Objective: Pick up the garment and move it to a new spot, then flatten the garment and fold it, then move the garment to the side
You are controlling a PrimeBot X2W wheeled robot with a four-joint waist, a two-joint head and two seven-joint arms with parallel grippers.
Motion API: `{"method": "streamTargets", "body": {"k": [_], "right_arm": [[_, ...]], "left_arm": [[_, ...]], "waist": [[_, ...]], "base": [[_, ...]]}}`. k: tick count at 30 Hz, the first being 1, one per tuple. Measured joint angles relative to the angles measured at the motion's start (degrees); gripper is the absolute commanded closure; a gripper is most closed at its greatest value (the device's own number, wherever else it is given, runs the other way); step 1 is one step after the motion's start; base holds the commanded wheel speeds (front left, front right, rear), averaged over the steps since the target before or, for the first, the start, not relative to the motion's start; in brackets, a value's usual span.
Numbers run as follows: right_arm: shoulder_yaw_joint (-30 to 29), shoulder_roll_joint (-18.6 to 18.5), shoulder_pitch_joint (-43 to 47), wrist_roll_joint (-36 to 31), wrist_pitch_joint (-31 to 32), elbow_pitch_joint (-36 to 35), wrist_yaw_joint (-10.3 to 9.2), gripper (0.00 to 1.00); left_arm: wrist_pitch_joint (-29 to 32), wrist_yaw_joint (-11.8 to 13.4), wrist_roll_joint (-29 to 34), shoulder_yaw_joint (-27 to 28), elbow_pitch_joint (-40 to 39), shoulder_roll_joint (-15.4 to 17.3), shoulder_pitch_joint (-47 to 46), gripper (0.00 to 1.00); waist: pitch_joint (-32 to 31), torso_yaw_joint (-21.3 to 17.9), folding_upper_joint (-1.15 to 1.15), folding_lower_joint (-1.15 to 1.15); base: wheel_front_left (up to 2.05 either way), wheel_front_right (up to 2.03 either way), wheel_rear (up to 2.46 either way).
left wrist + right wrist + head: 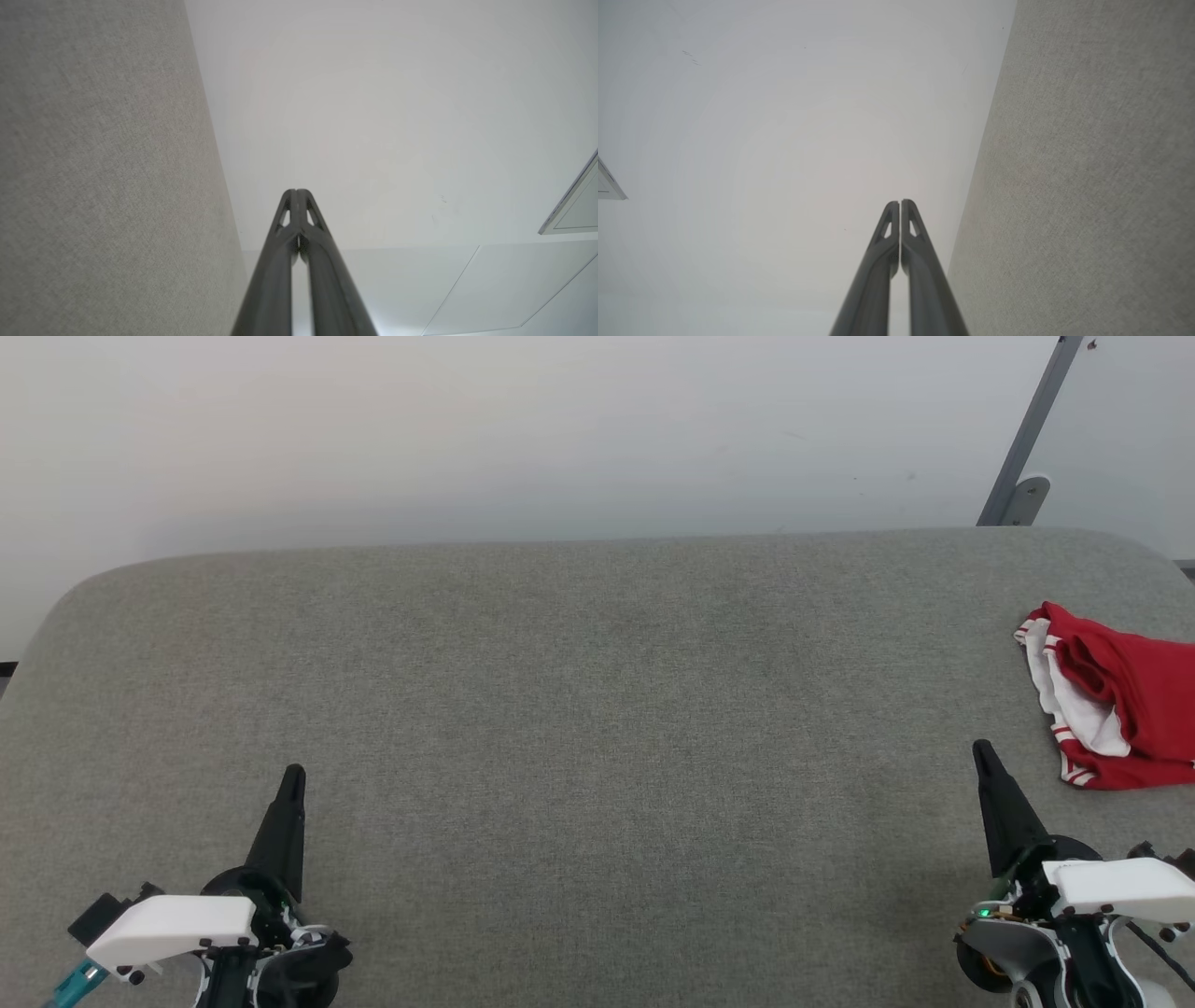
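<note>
Garment (1125,705) lies bunched toward the right end of the grey surface (597,709), near the right fingers (997,795), which, like the left fingers (285,821), are pressed together.

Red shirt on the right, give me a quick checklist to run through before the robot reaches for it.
1. Garment found: bunched near the right edge of the grey padded surface. Ok.
2. Whole garment in view: cut off by the head view's edge. Not ok.
3. Right gripper free: holds nothing, apart from the garment. Ok.
4. Right gripper ready to grasp: fingers together, must open first. Not ok.
5. Left gripper free: shut, holding nothing, on the far side from the garment. Ok.
6. Garment hanging over the surface's side: cannot tell.
</note>
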Motion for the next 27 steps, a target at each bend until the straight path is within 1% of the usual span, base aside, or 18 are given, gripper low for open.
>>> {"method": "streamTargets", "body": {"k": [27], "right_arm": [[0.0,0.0,0.0,0.0,0.0,0.0,0.0,1.0]], "left_arm": [[0.0,0.0,0.0,0.0,0.0,0.0,0.0,1.0]], "waist": [[0.0,0.0,0.0,0.0]], "base": [[0.0,0.0,0.0]]}}
